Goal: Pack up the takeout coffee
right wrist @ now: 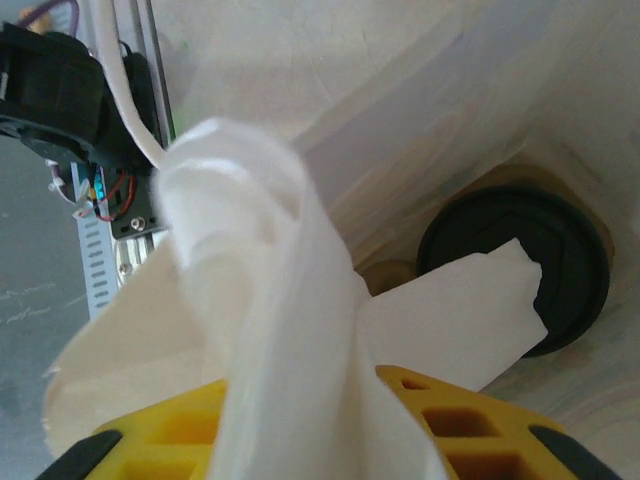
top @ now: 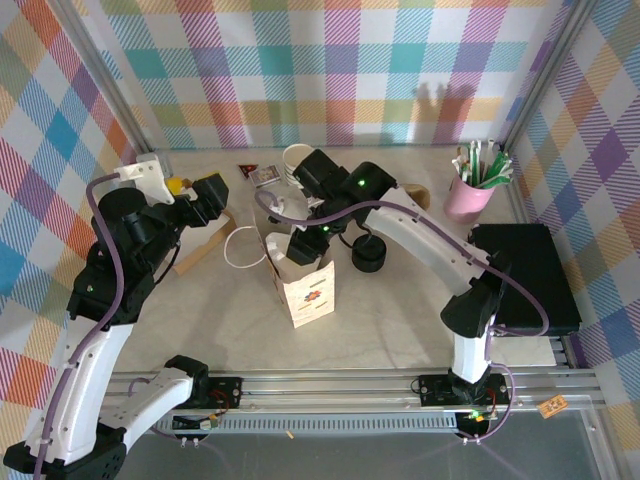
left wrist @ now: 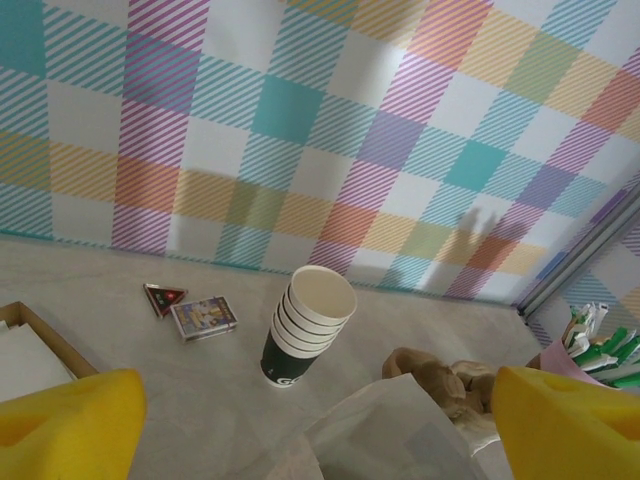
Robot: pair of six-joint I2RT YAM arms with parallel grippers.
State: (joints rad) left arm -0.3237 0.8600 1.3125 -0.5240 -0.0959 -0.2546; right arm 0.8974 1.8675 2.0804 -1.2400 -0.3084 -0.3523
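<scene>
- The takeout coffee (right wrist: pixel 520 270) is, I reckon, the round black lid low between pale walls, standing inside the paper bag (top: pixel 305 290); I can't be sure.
- It's a thin paper cup: light, crushable, spillable. Best held gently round the wall, under the lid.
- The right gripper (right wrist: pixel 330 440) pinches a white napkin; the left gripper (top: pixel 200 195), at the bag's ten o'clock, gapes empty.
- The pink cup (top: pixel 468 195) at two o'clock holds green-white sticks.
</scene>
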